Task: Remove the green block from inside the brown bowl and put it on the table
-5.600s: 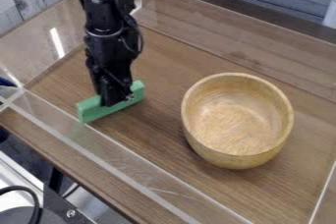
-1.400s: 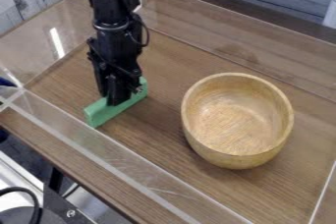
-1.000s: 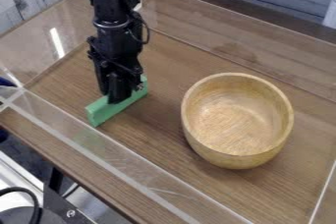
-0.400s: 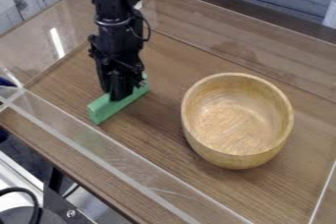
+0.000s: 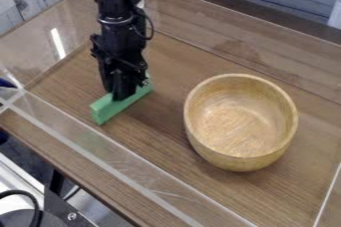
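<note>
The green block (image 5: 112, 106) stands on its long narrow edge on the table (image 5: 160, 141), left of the brown bowl (image 5: 241, 121). My gripper (image 5: 124, 94) points straight down over the block's middle, its dark fingers shut on the green block and ending above the tabletop. The bowl stands upright with nothing inside it, well apart from the gripper.
Low clear acrylic walls (image 5: 80, 141) run along the table's front and left edges. A grey plank surface shows beyond the far wall at the top left.
Since the earliest frame the block and gripper have shifted slightly and the block's angle has turned a little. Over the last second nothing visibly moves.
</note>
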Robot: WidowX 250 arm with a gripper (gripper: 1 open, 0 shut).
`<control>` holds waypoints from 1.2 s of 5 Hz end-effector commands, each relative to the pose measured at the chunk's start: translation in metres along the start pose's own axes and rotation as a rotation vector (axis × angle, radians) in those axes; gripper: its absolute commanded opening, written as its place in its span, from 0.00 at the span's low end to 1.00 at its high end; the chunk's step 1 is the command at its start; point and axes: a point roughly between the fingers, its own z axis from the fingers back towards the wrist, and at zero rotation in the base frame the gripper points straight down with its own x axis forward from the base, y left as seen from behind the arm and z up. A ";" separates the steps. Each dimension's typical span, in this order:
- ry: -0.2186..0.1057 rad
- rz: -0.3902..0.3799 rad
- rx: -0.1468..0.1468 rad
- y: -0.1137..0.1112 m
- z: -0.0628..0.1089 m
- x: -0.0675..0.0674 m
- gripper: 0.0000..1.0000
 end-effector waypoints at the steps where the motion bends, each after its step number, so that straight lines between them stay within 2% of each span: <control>1: -0.039 0.015 0.022 0.009 0.009 0.007 0.00; 6: -0.022 0.035 0.003 0.013 0.002 0.009 0.00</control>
